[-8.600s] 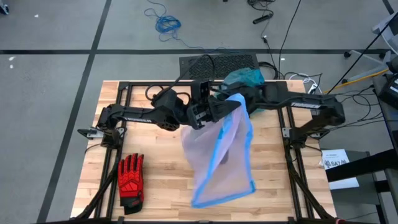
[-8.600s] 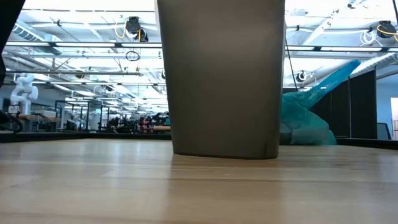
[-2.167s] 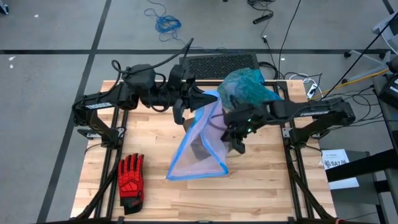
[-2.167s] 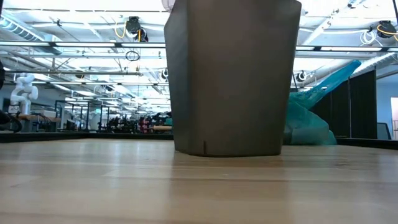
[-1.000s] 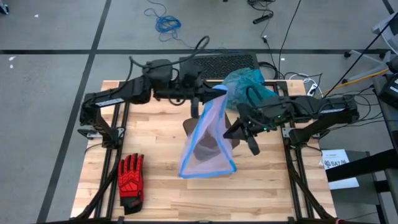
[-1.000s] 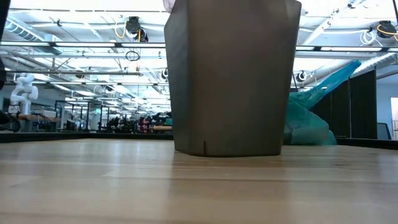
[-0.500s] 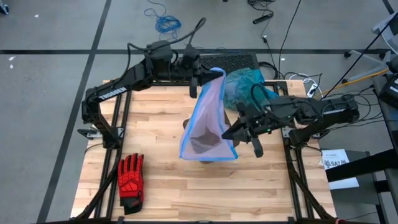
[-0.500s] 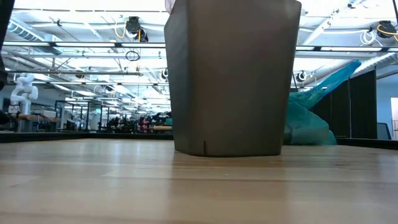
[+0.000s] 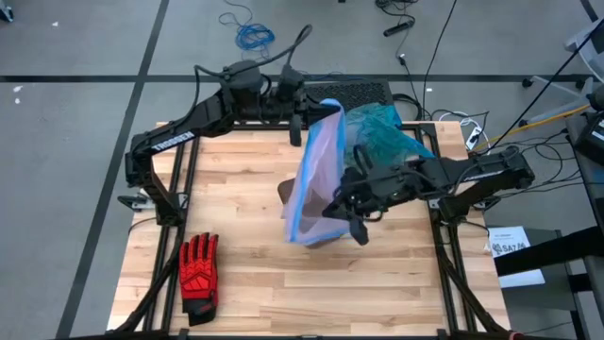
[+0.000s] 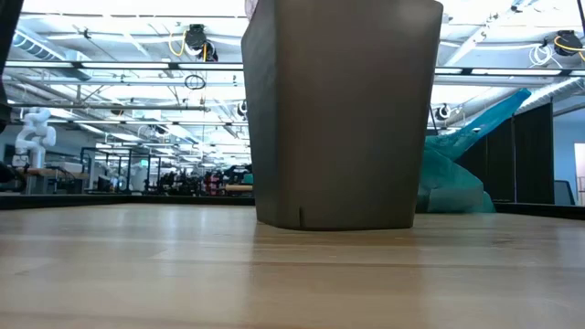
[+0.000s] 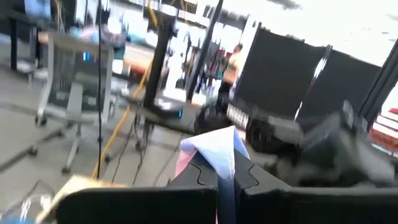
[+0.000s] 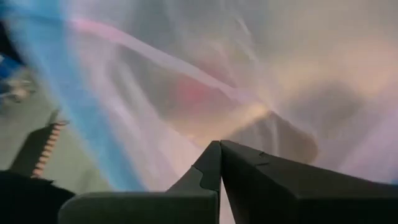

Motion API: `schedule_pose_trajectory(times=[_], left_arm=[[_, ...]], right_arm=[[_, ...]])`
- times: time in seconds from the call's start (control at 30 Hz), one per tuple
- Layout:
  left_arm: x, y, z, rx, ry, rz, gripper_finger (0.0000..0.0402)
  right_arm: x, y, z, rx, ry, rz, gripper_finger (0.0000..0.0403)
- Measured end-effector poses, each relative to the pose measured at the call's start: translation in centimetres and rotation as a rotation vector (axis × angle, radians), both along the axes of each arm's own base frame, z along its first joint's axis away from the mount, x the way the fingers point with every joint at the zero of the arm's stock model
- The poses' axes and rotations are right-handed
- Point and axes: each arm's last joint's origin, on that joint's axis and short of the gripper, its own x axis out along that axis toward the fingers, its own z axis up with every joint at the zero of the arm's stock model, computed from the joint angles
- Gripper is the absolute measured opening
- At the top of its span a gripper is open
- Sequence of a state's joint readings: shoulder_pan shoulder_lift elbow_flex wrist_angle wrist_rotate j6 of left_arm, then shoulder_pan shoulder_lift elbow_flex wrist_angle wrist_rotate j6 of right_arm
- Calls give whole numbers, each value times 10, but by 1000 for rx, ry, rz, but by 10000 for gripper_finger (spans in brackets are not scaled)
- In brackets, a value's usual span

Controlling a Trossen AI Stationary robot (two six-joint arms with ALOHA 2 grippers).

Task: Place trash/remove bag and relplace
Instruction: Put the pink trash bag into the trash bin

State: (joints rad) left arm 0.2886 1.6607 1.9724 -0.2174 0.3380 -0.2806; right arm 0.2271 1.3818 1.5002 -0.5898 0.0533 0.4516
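Grey floor surrounds the wooden desk (image 9: 236, 274), which fills the middle of the high view. At the frame's upper centre the left tool (image 9: 296, 127) has its fingers together, clamped on a top corner of the pale lilac bag (image 9: 316, 179) with a blue rim; its wrist view shows the film pinched between the dark fingers (image 11: 202, 174). The lilac bag hangs down over the grey bin (image 10: 340, 110), which stands at the desk's centre and fills the upper middle of the low view. The right tool (image 9: 351, 212) — right of centre — presses against the lilac bag's lower right side, fingers together; its wrist view shows only film ahead, so no grip is evident. The teal-green bag (image 9: 377, 130) lies crumpled at the desk's upper right edge, just beside the lilac bag — behind the bin in the low view. A red-and-black glove (image 9: 199, 271) lies at the lower left.
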Motion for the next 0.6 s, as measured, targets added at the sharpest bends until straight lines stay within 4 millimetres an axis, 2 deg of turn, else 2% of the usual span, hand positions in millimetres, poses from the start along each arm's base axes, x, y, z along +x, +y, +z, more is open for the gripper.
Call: schedule_pose_trajectory(times=[0.13,0.23,0.6], left_arm=[[4,4,5,13,-82,3,0],[5,6,1,-12,-51,-6,0],[18,2,-9,-11,-29,-12,0]], right_arm=[[-3,-4,0,1,20,-69,0],[-7,-6,4,4,1,-74,0],[-12,-11,-13,-40,165,-139,0]])
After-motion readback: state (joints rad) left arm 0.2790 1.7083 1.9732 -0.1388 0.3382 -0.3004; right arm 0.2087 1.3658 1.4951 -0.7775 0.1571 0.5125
